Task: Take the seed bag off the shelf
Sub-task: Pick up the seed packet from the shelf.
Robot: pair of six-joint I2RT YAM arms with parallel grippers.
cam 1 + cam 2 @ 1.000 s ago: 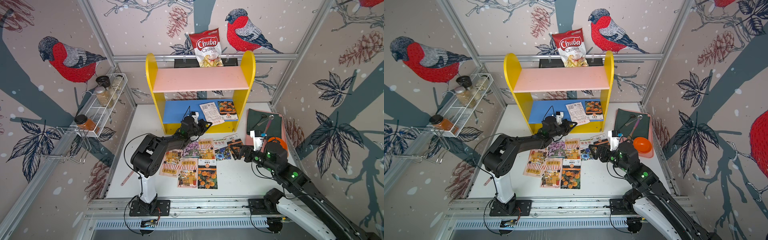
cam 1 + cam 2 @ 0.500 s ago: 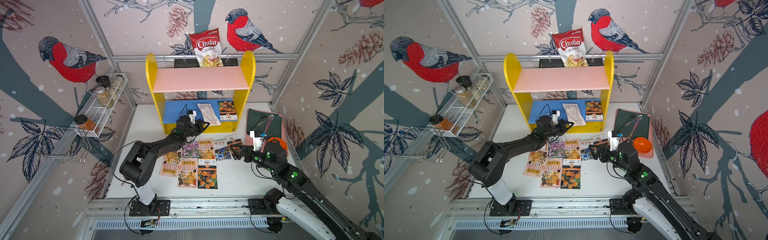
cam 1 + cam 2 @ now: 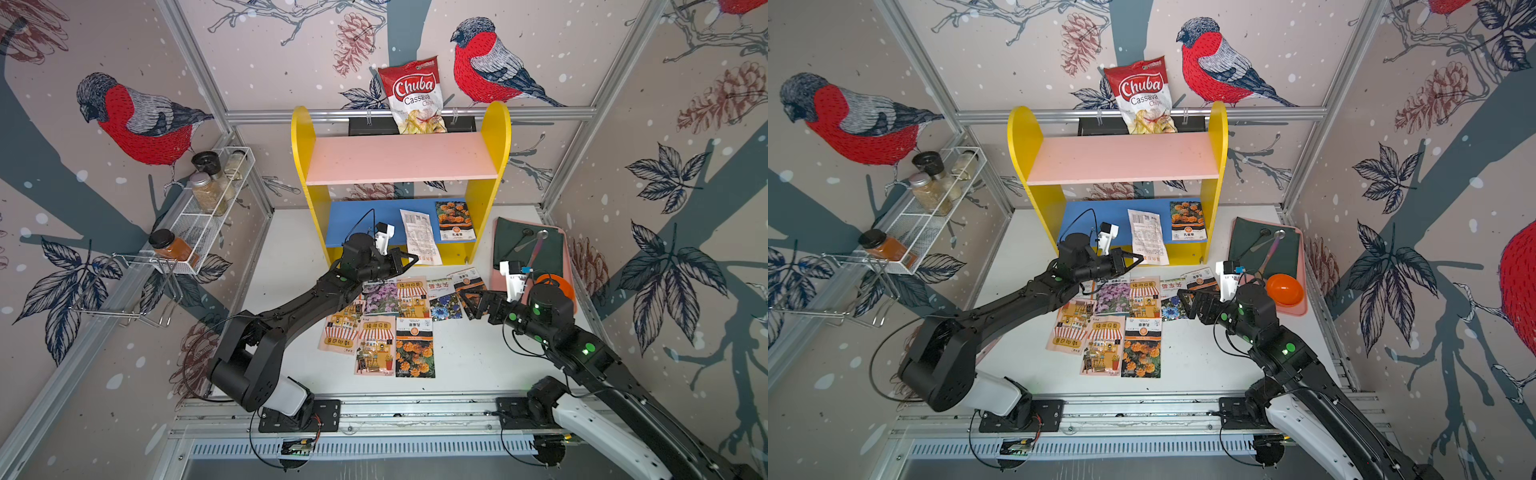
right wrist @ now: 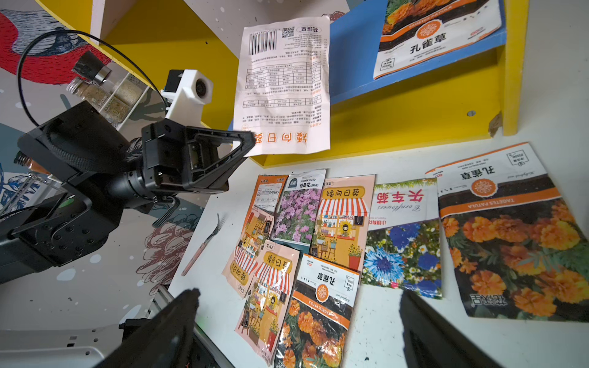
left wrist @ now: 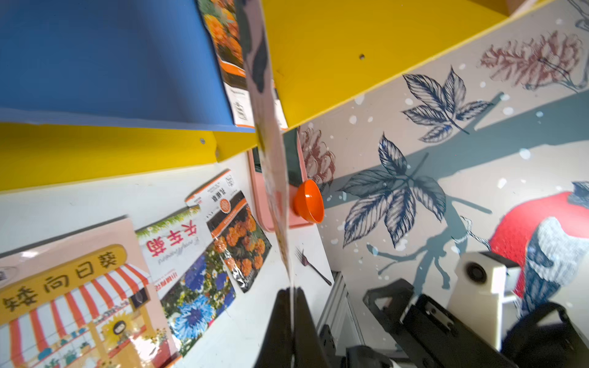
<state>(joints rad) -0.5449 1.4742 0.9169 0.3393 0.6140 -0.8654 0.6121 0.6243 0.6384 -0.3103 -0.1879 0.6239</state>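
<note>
- Well along, by my reading: the left end effector (image 3: pixel 411 259) is clenched on a lower corner of the seed bag (image 3: pixel 419 237), the white packet with its printed back showing.
- In the right wrist view the seed bag (image 4: pixel 283 86) hangs free in the air in front of the shelf (image 3: pixel 486 199), pinched only at that corner.
- In both top views its upper part overlaps the blue board (image 3: pixel 361 218). Whether that edge touches the board or is only seen in front of it, I cannot tell.
- What is left, I judge: draw the bag fully clear of the shelf and lay it on the counter (image 3: pixel 465 353), probably beside the packets (image 3: pixel 386 324) spread there.
- A marigold packet (image 3: pixel 455 220) still lies on the blue board, near the right side panel, untouched.
- The left arm (image 3: pixel 291 311) stretches forward and low from its base, wrist level, fingers pointing across the shelf's front. In the left wrist view the bag is seen edge-on between the closed fingertips (image 5: pixel 283 306).
- The right end effector (image 3: pixel 468 305) is released, jaws wide and empty, hovering well above the counter near the packets at the right. The right arm (image 3: pixel 582 353) is bent and takes no part in the grip.
</note>
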